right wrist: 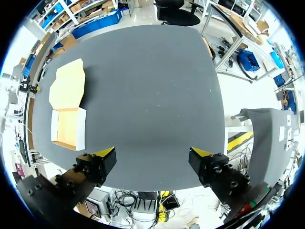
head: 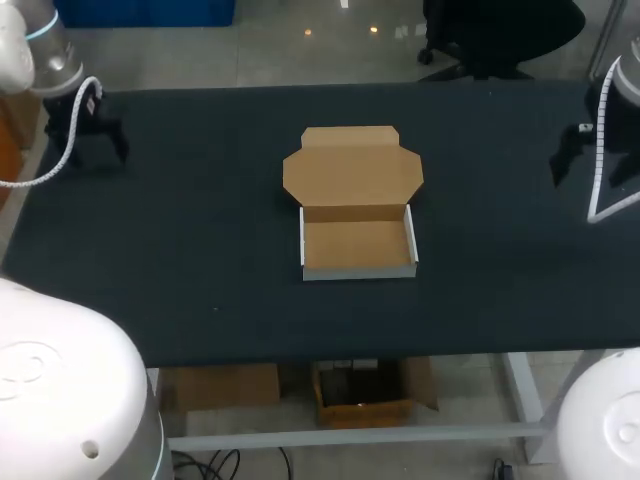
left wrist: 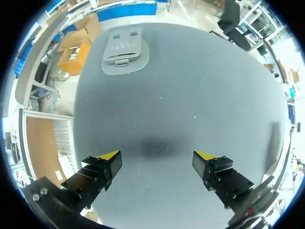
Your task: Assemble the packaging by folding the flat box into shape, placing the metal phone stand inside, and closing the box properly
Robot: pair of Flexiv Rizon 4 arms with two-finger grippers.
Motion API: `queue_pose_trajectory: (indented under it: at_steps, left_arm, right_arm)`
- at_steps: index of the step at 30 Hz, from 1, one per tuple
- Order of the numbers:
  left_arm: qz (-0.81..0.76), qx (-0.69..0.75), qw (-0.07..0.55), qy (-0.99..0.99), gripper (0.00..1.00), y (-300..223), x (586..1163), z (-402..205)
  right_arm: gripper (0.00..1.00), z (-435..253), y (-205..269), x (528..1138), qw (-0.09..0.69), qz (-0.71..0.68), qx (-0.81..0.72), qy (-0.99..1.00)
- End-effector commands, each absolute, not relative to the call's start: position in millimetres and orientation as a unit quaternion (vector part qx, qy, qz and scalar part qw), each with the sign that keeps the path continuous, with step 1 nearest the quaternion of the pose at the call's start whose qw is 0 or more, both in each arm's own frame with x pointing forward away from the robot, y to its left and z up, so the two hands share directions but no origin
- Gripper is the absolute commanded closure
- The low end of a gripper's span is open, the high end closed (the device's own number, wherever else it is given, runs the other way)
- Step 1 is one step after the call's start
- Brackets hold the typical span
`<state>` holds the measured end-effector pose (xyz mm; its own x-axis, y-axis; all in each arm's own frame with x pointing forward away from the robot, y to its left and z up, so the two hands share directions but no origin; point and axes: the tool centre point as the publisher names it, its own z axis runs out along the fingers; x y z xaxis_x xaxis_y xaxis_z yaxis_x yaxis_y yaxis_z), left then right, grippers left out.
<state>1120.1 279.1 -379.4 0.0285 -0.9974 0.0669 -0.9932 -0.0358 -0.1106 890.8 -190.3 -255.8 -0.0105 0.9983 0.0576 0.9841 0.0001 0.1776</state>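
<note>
The cardboard box (head: 358, 247) sits at the middle of the black table (head: 200, 260), already folded into a shallow tray with white outer walls and a bare brown floor. Its lid (head: 352, 166) lies open and flat on the cloth behind the tray, toward the far edge, with its side flaps spread.

The left gripper (left wrist: 157, 156) hangs over the far left corner, fingers wide apart, holding nothing, only cloth under it. The right gripper (right wrist: 153, 152) hangs near the right edge, toward the far side, also spread wide and holding nothing, well apart from the box.
</note>
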Motion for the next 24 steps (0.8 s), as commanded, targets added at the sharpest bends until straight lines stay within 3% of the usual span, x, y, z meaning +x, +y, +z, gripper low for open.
queue_pose_trajectory:
  at_steps: [1,24]
  left_arm:
    - [-0.049,-0.718,0.001,0.695,0.0,284.4,1138.9,-383.5]
    - [-0.043,-0.723,0.008,0.69,0.0,303.4,1186.4,-389.6]
  right_arm:
    - [0.0,-254.9,-190.1,891.0,0.042,0.082,0.702,0.706]
    - [0.0,-254.9,-190.1,891.0,0.042,0.082,0.702,0.706]
